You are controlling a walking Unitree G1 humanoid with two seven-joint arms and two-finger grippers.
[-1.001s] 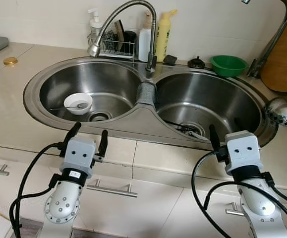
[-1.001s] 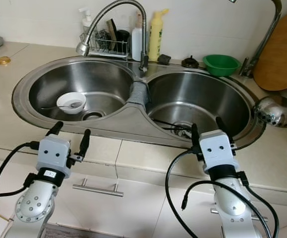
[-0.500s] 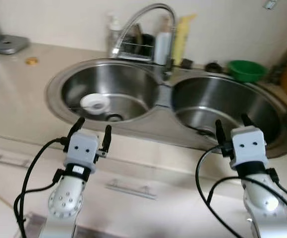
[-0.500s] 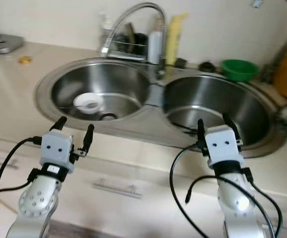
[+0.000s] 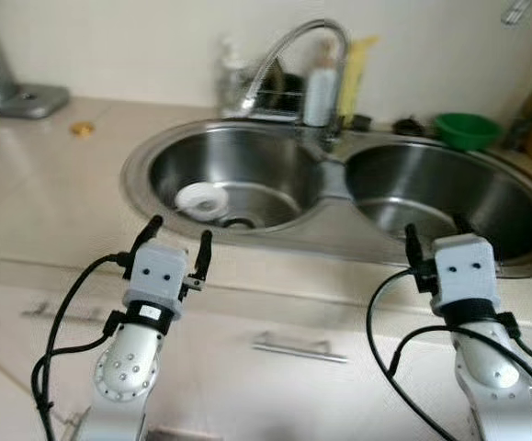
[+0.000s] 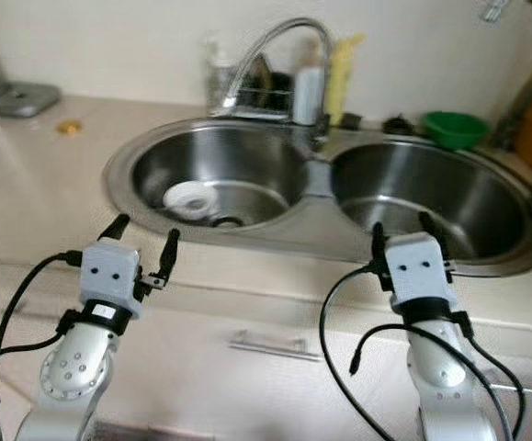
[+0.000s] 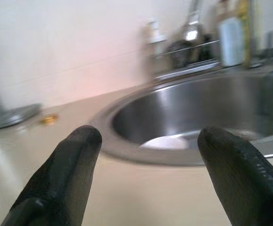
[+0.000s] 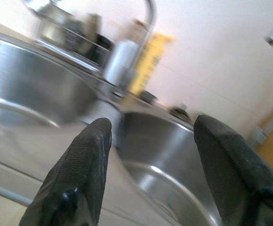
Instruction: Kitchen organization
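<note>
White bowl (image 5: 200,198) on the floor of the left sink basin (image 5: 275,165), beyond the counter (image 5: 45,197) edge, straight ahead of the open, empty left hand (image 5: 175,250); right hand (image 5: 435,243), also open, lies farther off.

Steel-grey double sink (image 5: 334,197); white bowl (image 5: 201,197); green bowl (image 5: 466,130); yellow bottle (image 5: 356,66); beige countertop (image 5: 45,197).

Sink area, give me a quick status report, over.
Left gripper and right gripper both open, empty, held at the counter's front edge. White bowl sits in the left basin of the sink. Nothing between the fingers and bowl.
</note>
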